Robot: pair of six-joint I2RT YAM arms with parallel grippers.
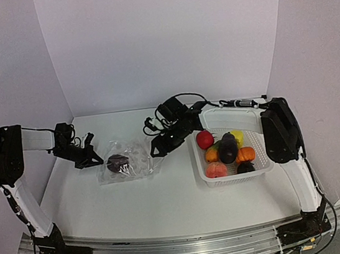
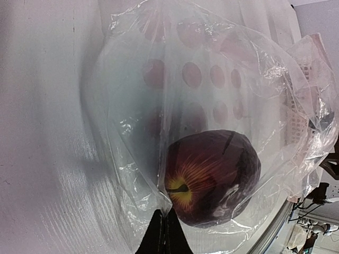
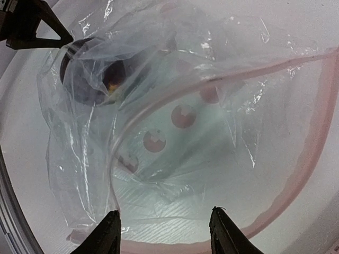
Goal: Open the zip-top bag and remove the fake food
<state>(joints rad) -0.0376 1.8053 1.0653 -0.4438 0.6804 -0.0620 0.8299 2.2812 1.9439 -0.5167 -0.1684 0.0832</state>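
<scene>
Left pincer [image 2: 160, 228] is shut tight, and it looks like it's pinching a bit of film at the closed end of the zip-top bag [image 2: 132, 106]. Right by those tips, inside the bag, sits a dark purple apple [image 2: 212, 182], the only piece of fake food I can see in there.

At the other end, the right pincer [image 3: 165, 212] has its fingers apart with nothing in them. It's moving at the bag's mouth, which gapes wide with the pink zip strip [image 3: 312, 159] curling round it.

The bag lies on the counter [image 1: 137, 212], and the other toy fruits [image 1: 226, 152] are in the white basket [image 1: 260, 169] just to its right.

My worry is that the apple is at the far end from the mouth, so the right pincer has to reach deep. Loose film could bunch up ahead of the fingers. They could also grab plastic along with the apple and drag the whole bag. And if the left pinch only has a thin bit of film, it could slip and the bag would slide along too.
</scene>
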